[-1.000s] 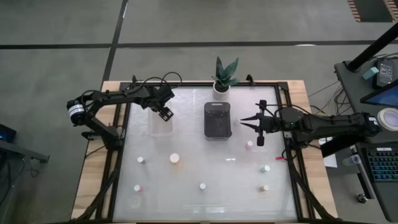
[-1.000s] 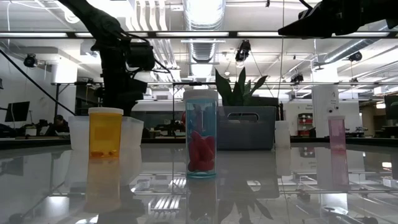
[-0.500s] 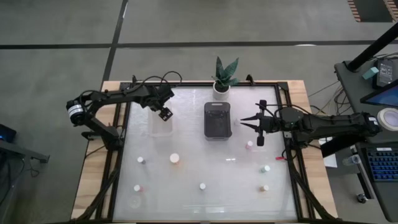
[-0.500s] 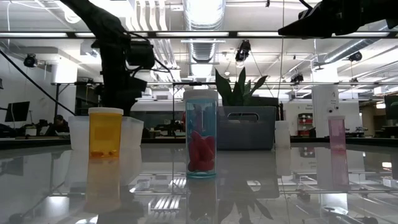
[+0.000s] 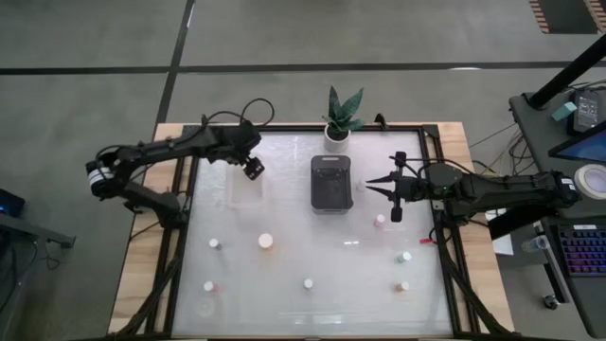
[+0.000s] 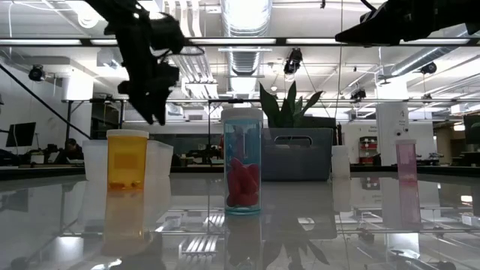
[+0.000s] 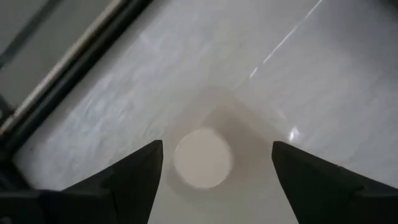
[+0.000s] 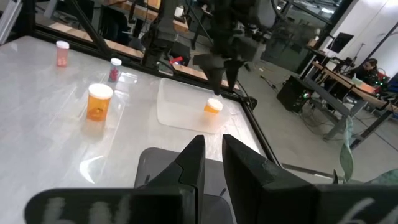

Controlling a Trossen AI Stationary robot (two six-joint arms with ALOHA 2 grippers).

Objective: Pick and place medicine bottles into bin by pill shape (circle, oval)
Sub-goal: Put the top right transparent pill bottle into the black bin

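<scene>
My left gripper [image 5: 252, 170] is open and hangs above the clear bin [image 5: 246, 192] at the far left. An orange bottle with a white cap [image 7: 203, 157] stands in that bin under the fingers, which are apart from it; it also shows in the right wrist view [image 8: 213, 106]. My right gripper [image 5: 371, 185] is shut and empty, held above the table to the right of the dark bin [image 5: 331, 183]. Several white-capped bottles stand on the table, among them an orange one [image 5: 266, 242] and a pink one [image 5: 381, 220].
A potted plant [image 5: 340, 118] stands at the far edge behind the dark bin. More bottles stand toward the near edge [image 5: 309, 282], at the near left [image 5: 208, 286] and at the near right [image 5: 402, 285]. Black frame rails [image 5: 185, 218] run along both table sides.
My left gripper has risen straight up from the clear bin, with its fingers open. The orange bottle stays standing in the bin.
</scene>
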